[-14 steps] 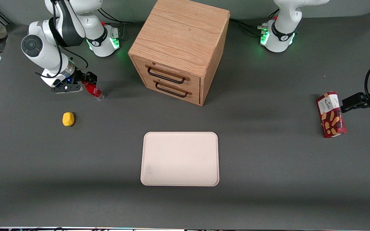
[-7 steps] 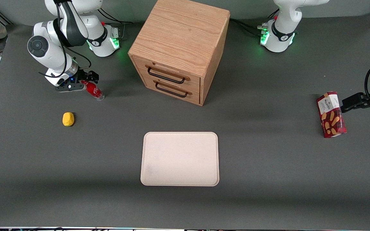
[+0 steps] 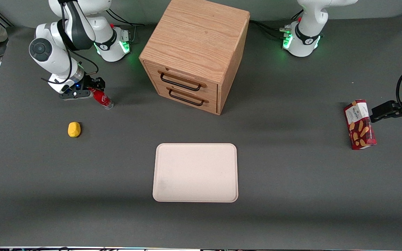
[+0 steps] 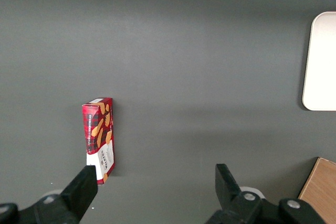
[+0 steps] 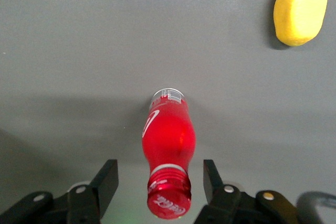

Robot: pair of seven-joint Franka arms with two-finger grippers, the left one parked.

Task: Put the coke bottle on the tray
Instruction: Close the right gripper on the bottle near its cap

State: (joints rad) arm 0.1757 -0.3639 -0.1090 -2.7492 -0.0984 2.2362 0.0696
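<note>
The coke bottle (image 3: 102, 98) stands upright on the grey table at the working arm's end, red with a red cap, white script and a clear base. In the right wrist view the coke bottle (image 5: 168, 153) rises between the two black fingers (image 5: 105, 184), with gaps on both sides of the cap. My right gripper (image 3: 88, 89) is closing above the bottle's top, also seen as my gripper (image 5: 160, 184) in the wrist view. The pale beige-pink tray (image 3: 195, 172) lies flat and bare, nearer the front camera, toward the table's middle. Its edge (image 4: 320, 61) shows in the left wrist view.
A yellow lemon (image 3: 74, 129) lies nearer the camera than the bottle, also in the wrist view (image 5: 299, 9). A wooden two-drawer cabinet (image 3: 195, 52) stands beside the bottle. A red snack box (image 3: 359, 124) lies at the parked arm's end.
The right arm shifted from its earlier pose toward the bottle, then settled slightly. The gripper is closing over the bottle's cap. The bottle has not moved.
</note>
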